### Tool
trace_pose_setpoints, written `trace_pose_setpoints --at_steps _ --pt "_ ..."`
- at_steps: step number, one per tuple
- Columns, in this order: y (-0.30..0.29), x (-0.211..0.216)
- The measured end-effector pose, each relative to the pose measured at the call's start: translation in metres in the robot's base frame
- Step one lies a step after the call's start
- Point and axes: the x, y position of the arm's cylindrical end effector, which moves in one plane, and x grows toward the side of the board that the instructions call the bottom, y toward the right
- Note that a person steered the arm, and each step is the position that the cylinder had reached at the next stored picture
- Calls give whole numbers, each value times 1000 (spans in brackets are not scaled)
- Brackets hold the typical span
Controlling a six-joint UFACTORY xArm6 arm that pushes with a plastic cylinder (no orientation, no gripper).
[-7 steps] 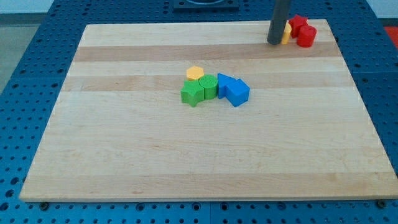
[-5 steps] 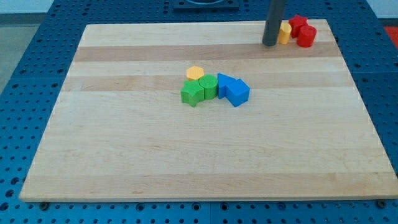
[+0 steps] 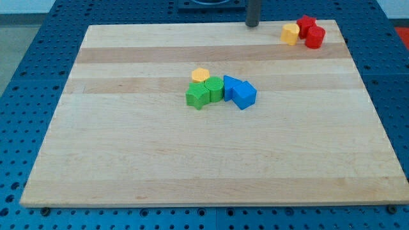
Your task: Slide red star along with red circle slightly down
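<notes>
The red star (image 3: pixel 306 23) and the red circle (image 3: pixel 314 37) sit touching each other near the board's top right corner. A yellow block (image 3: pixel 291 33) touches them on their left. My tip (image 3: pixel 253 25) is at the board's top edge, well to the left of these blocks and touching none of them.
The wooden board (image 3: pixel 128 160) lies on a blue pegboard surface. A cluster sits mid-board: a yellow hexagon (image 3: pixel 200 75), a green star (image 3: pixel 197 96), a green block (image 3: pixel 214 89) and two blue blocks (image 3: pixel 232 86) (image 3: pixel 244 95).
My tip has moved left and toward the view's top, away from the yellow block, to the board's top edge. The blocks have not moved.
</notes>
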Motion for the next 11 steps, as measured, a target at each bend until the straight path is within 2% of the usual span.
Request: trace_pose_setpoints --at_steps 3,11 --pt "53 0" --pt "120 -1"
